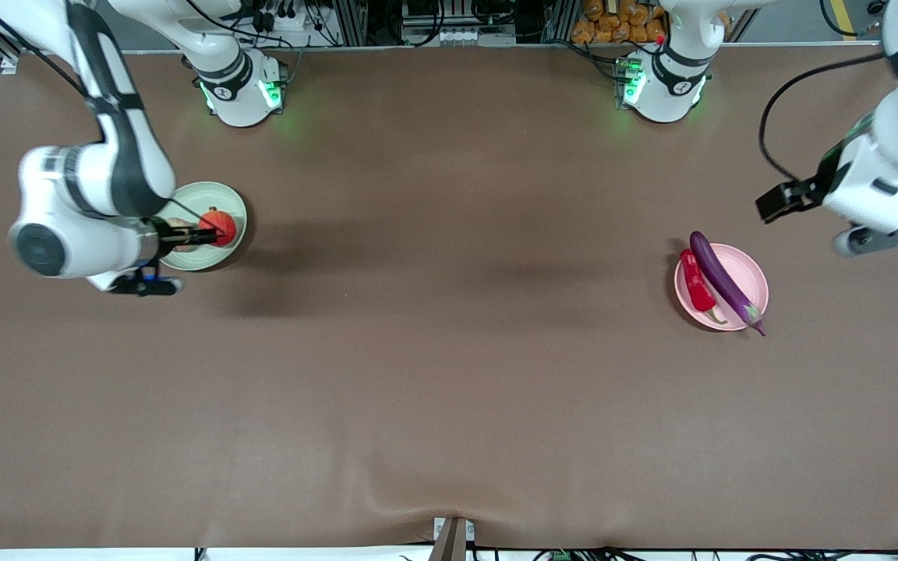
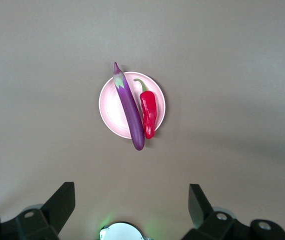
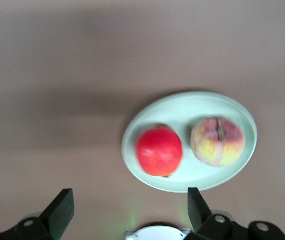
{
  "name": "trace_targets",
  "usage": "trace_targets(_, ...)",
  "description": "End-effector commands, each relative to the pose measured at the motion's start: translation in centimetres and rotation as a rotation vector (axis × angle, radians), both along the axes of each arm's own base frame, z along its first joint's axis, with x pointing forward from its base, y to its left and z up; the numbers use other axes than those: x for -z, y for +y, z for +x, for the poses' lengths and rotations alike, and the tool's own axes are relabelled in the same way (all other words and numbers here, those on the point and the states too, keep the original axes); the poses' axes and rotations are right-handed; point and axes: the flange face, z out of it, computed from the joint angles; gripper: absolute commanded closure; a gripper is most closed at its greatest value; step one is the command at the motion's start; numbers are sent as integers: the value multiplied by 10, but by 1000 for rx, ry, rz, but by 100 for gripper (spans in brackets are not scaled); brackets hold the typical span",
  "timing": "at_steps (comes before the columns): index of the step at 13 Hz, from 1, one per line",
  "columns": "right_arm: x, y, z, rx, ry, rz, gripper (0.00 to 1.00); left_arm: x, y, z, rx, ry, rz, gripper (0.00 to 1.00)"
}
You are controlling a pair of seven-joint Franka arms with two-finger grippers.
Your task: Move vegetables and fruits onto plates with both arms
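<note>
Both grippers stood wide open and empty: the right gripper (image 3: pixel 127 210) over the green plate (image 1: pixel 188 199), the left gripper (image 2: pixel 132 202) raised above the pink plate (image 1: pixel 753 273). We found peach (image 3: pixel 217 141) and red fruit (image 3: pixel 159 151) sorted onto green, eggplant (image 1: pixel 723 280) and chili pepper (image 1: pixel 696 282) onto pink. No legible writing noted.

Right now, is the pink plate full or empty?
Full: the pink plate holds the eggplant and chili pepper side by side, the eggplant overhanging its rim.
</note>
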Motion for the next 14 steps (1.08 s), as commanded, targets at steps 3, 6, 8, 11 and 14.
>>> trace_targets(3,-165,14,75,-57,-189,21,0,-22,31,-40,122,11,-28,0)
trace_targets(6,-245,20,76,-63,-342,35,0,-30,18,-41,160,-22,-18,0)
trace_targets(8,-284,38,50,-87,-376,35,0,-37,29,-42,144,-35,-34,0)
trace_targets(11,-319,37,-8,-104,-369,27,0,-46,36,-49,199,-35,-82,0)
trace_targets(14,-287,35,-44,-97,-423,1,0,-45,30,-58,204,-2,-125,0)
